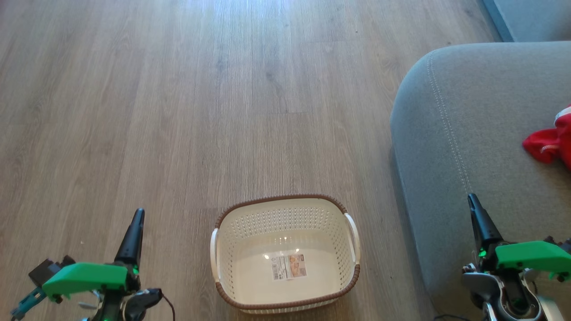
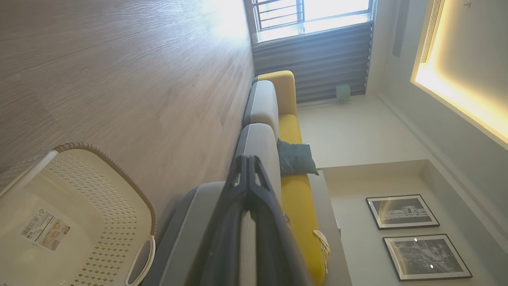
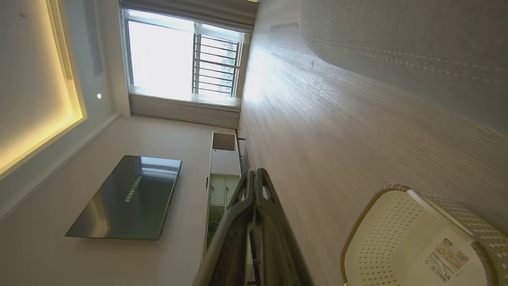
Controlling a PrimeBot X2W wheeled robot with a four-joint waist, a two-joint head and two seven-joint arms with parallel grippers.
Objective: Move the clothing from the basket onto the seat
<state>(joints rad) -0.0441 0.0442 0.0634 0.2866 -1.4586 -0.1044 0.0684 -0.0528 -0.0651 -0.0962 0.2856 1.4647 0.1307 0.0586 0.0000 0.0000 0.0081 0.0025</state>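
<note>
The cream basket with its brown rim stands on the wood floor low in the head view, holding nothing but a paper label; it also appears in the left wrist view, basket, and in the right wrist view, basket. Red-and-white clothing lies on the grey seat at the right edge, partly cut off by the frame. My left gripper is shut and empty, left of the basket. My right gripper is shut and empty, over the seat's front part. Both wrist views show the fingers pressed together, left gripper, right gripper.
Wood floor stretches ahead and to the left. A second grey cushion sits at the top right. The left wrist view shows a yellow-and-grey sofa with a dark pillow; the right wrist view shows a wall television and a low cabinet.
</note>
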